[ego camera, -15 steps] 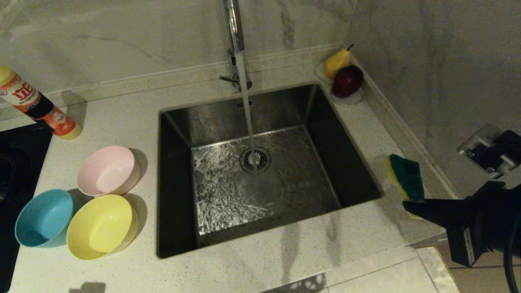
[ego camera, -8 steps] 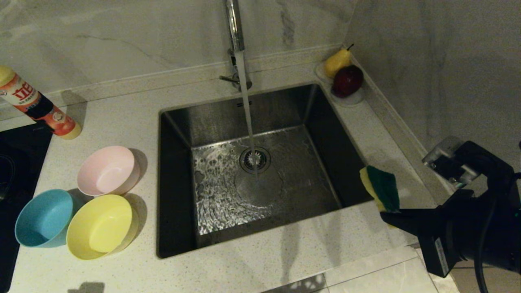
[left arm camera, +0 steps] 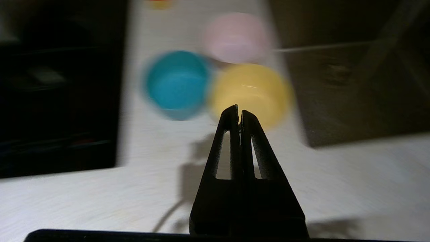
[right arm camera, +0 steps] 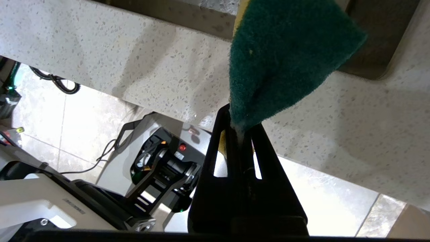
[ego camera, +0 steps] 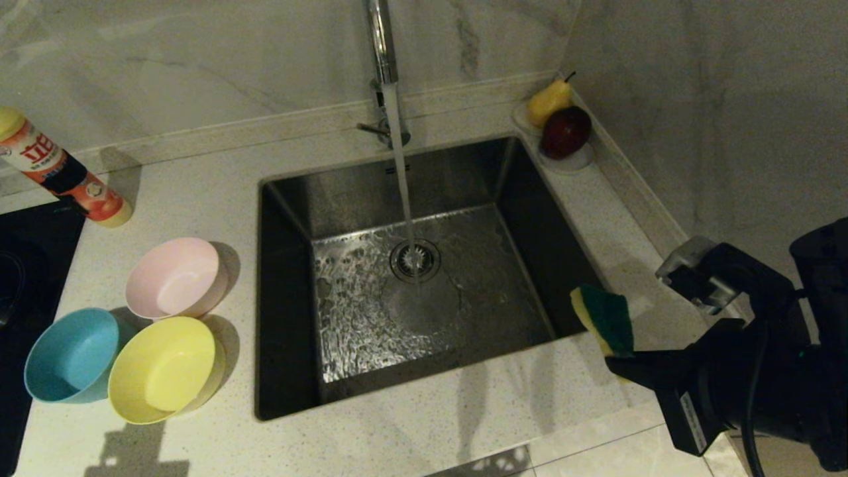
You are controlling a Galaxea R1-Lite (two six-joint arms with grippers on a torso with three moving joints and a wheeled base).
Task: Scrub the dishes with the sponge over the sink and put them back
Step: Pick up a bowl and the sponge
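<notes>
Three bowls stand on the counter left of the sink [ego camera: 286, 285]: pink [ego camera: 173, 277], blue [ego camera: 71, 354] and yellow [ego camera: 164, 368]. My right gripper [ego camera: 619, 363] is shut on the bent yellow-and-green sponge [ego camera: 604, 318], holding it above the counter at the sink's right front corner. The right wrist view shows the sponge [right arm camera: 282, 57] pinched at one end in the right gripper [right arm camera: 240, 121]. My left gripper [left arm camera: 238, 109] is shut and holds nothing, above the counter short of the yellow bowl [left arm camera: 252, 90], with the blue [left arm camera: 176, 82] and pink [left arm camera: 237, 37] bowls beyond. It is out of the head view.
Water runs from the chrome tap [ego camera: 381, 40] onto the drain strainer [ego camera: 415, 260]. A detergent bottle [ego camera: 63, 172] leans at the back left above a black hob [ego camera: 26, 265]. A saucer [ego camera: 575, 161] with a pear and an apple sits at the back right corner.
My right gripper has carried the sponge left and nearer, from the right counter to the sink's right front corner. A shadow has appeared on the counter's front left edge.
</notes>
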